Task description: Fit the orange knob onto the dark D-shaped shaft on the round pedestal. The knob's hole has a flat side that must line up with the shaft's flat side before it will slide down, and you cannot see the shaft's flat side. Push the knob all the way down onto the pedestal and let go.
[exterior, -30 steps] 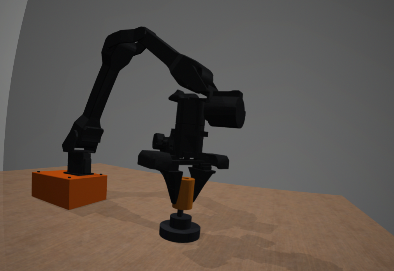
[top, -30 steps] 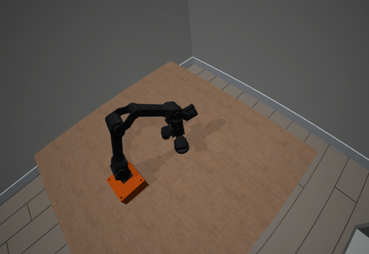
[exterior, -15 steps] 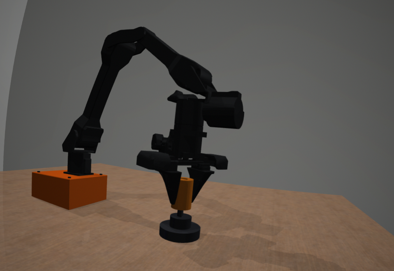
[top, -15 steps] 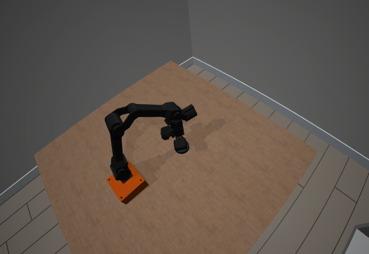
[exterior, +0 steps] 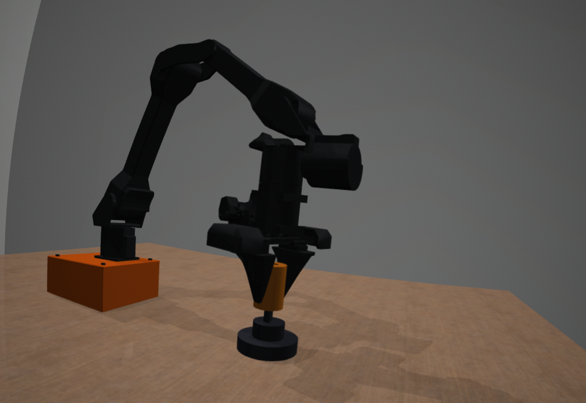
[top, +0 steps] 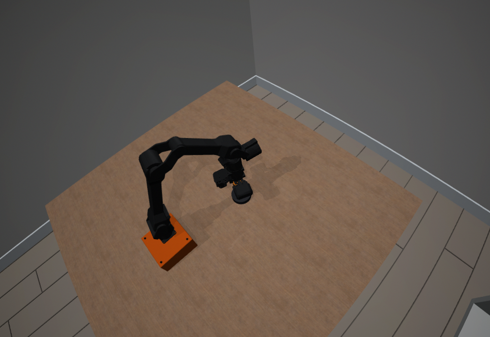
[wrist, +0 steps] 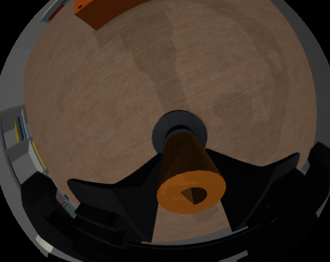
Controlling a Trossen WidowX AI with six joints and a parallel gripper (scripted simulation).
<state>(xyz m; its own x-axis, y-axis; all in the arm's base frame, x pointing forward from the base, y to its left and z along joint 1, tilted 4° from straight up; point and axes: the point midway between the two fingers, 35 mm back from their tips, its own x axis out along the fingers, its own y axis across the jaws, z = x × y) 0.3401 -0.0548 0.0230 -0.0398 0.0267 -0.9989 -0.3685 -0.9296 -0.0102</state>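
The orange knob [exterior: 278, 285] [wrist: 171, 193] is between the fingers of my gripper [exterior: 271, 298] [wrist: 183, 155], which is shut on it. The knob leans slightly in the exterior view. Its lower end is at the top of the dark shaft [exterior: 268, 316], with a short length of shaft showing below it. The round two-step pedestal [top: 241, 201] [exterior: 267, 350] [wrist: 160, 127] stands on the table under the knob. The wrist view shows the D-shaped hole in the knob's top face. Whether the shaft tip is inside the hole is hidden, as is the shaft's flat side.
The arm's orange base block [top: 169, 248] [exterior: 76, 282] [wrist: 103, 14] sits on the wooden table [top: 293, 238], to the left of the pedestal in the top and exterior views. Grey walls stand behind the table. A grey open box [top: 488, 317] shows at the lower right of the top view.
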